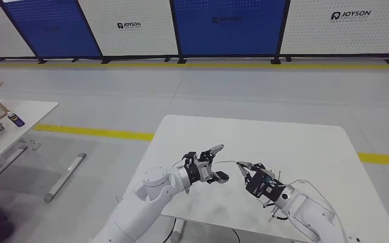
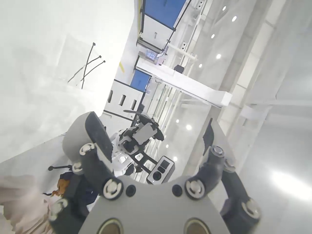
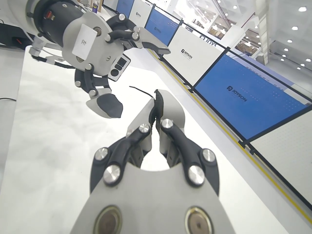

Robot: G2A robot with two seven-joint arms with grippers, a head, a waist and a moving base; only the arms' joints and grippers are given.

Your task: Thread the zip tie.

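A thin black zip tie (image 3: 142, 91) is pinched in my right gripper (image 3: 156, 96), which is shut on it above the white table (image 1: 304, 146). Its free end sticks out toward my left gripper (image 3: 142, 81). The left gripper (image 1: 219, 162) is open, its two fingers spread wide on either side of that tip and not touching it. From above, the zip tie (image 1: 230, 162) spans the gap between the left gripper and the right gripper (image 1: 244, 166). In the left wrist view, the open left gripper (image 2: 151, 120) faces the right gripper's body (image 2: 143, 132).
Several spare black zip ties (image 2: 89, 68) lie crossed on the table beyond the right arm. The table's near edge (image 1: 200, 220) runs just under both arms. Blue and white partition panels (image 1: 231, 27) stand far behind across the floor.
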